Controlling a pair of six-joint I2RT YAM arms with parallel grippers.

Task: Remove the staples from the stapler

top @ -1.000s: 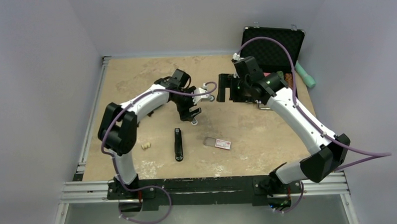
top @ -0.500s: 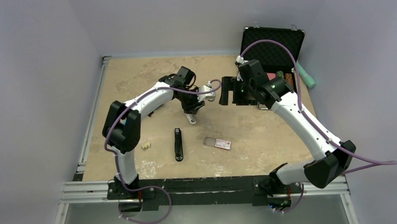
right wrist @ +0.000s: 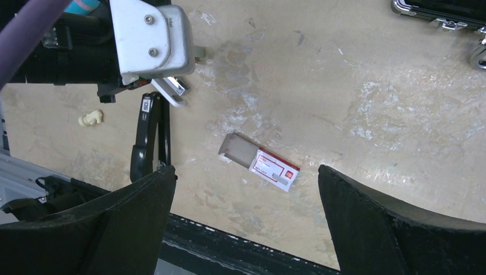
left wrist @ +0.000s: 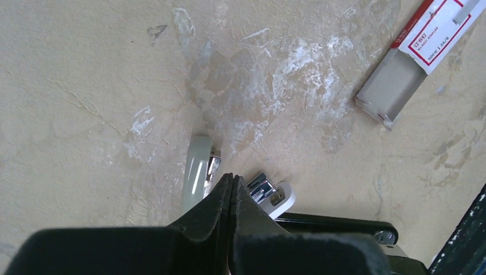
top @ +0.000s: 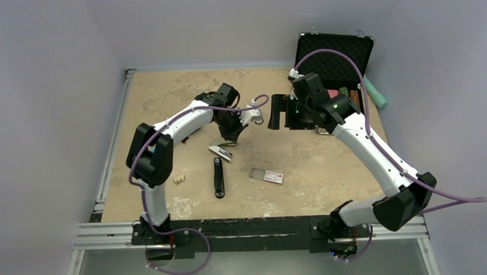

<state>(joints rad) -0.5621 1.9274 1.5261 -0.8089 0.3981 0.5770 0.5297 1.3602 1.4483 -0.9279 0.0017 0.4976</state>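
Working from the biggest thing down: the open black case (top: pixel 335 56) sits behind my right gripper (right wrist: pixel 245 172), whose jaws stand wide with nothing between them. Its foam tray holds a few small pink, green and brown things, too small for me to name.

The stapler (top: pixel 218 177) lies flat on the table (top: pixel 166 97), just below my left gripper (left wrist: pixel 230 184). That gripper is clenched, its fingers pressed flat together, and I see nothing pinched between them. Their tips hover right at the stapler's opened end, between a pale part (left wrist: pixel 195 172) and a chrome piece (left wrist: pixel 261 188).

My worry is that nothing pins the stapler down — the right gripper is well apart from it. A push from closed tips could skid off the chrome or shove the whole body sideways, and any strip that springs loose may scatter over this mottled surface.

The staple box (left wrist: pixel 410 66) lies ahead of the left gripper, its grey tray slid partway out. I cannot tell whether it holds anything.

A small yellowish scrap (top: pixel 179 178) lies to the left of the stapler.
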